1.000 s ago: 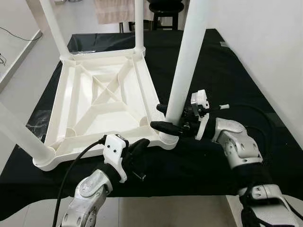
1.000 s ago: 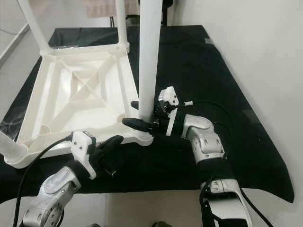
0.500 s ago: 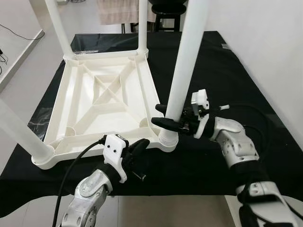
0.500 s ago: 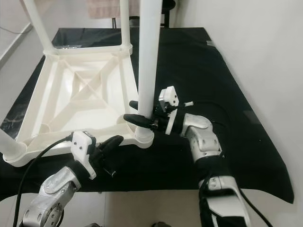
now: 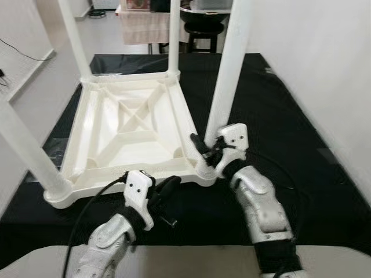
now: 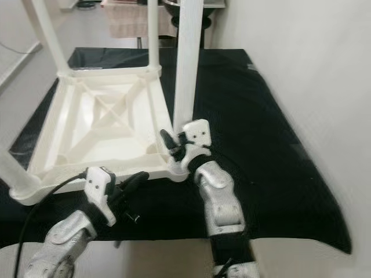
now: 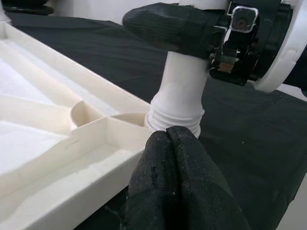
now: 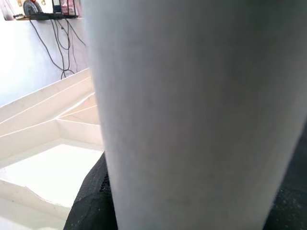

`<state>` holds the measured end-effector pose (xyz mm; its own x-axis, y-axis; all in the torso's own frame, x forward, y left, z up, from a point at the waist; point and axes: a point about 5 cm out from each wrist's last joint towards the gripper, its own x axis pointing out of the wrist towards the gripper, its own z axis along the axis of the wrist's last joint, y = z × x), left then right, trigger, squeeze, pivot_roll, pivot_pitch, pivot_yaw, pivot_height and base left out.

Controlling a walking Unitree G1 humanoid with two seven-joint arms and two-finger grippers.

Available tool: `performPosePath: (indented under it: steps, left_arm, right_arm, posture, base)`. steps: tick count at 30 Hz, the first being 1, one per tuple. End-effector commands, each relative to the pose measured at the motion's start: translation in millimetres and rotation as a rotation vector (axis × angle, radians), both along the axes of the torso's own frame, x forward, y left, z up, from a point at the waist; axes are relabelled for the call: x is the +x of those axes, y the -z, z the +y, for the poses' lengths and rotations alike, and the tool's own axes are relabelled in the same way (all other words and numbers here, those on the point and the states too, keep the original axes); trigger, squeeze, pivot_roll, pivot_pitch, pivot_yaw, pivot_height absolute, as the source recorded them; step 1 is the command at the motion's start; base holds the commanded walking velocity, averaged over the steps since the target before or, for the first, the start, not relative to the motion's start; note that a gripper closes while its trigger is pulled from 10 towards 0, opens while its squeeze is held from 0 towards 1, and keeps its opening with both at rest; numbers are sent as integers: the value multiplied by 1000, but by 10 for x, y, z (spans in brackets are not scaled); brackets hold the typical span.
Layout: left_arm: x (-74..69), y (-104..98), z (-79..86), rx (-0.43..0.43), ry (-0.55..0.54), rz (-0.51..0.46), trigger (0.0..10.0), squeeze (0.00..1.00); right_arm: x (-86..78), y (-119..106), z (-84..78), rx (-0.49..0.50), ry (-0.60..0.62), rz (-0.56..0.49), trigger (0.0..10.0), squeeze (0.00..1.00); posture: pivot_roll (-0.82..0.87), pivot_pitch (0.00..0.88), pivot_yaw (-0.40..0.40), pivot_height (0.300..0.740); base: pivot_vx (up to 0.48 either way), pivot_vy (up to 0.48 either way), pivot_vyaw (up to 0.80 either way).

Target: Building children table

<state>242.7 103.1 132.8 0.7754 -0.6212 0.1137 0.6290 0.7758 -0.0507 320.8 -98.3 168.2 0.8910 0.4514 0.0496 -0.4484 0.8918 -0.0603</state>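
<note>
Three legs seated in tabletop; my right gripper grasps fourth leg, threads exposed; left gripper clenched, empty.

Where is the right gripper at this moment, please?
The right gripper clasps the white table leg low down, just above the near right corner of the upturned tabletop.
</note>
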Motion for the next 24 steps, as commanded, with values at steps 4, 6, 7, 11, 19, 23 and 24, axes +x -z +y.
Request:
performPosePath:
  steps: [4, 6, 7, 11, 19, 23, 24]
  left_arm:
    - [-4, 31, 13, 0, 0, 11, 10000, 0]
    - [-3, 34, 10, 0, 5, 13, 10000, 0]
    - [-3, 34, 10, 0, 5, 13, 10000, 0]
    - [-1, 45, 2, 1, 13, 18, 10000, 0]
    - [3, 57, -14, 2, 9, 20, 10000, 0]
    - [4, 58, -16, 2, 8, 19, 10000, 0]
    - [4, 58, -16, 2, 8, 19, 10000, 0]
  right_arm:
    - [-51, 290, -48, -18, 6, 173, 10000, 894]
    - [-46, 234, -29, 1, -52, 156, 10000, 1000]
    - [-46, 234, -29, 1, -52, 156, 10000, 1000]
    - [31, -131, -28, 73, -329, 38, 10000, 373]
    - [17, -433, -46, -37, -819, -49, 10000, 0]
    - [113, -447, -72, -18, -852, -14, 549, 0]
    - [113, -447, -72, -18, -852, -14, 549, 0]
  posture:
    - [-20, 119, -29, 740]
    - [-18, 117, -25, 740]
    - [-18, 117, -25, 740]
    - [-15, 113, -21, 740]
    - [-6, 103, -27, 740]
    - [-1, 104, -30, 740]
    - [-1, 104, -30, 740]
  base:
    - [0, 0, 0]
    - [0, 0, 0]
    - [0, 0, 0]
    - [0, 0, 0]
    - [0, 0, 0]
    - [0, 0, 0]
    - [0, 0, 0]
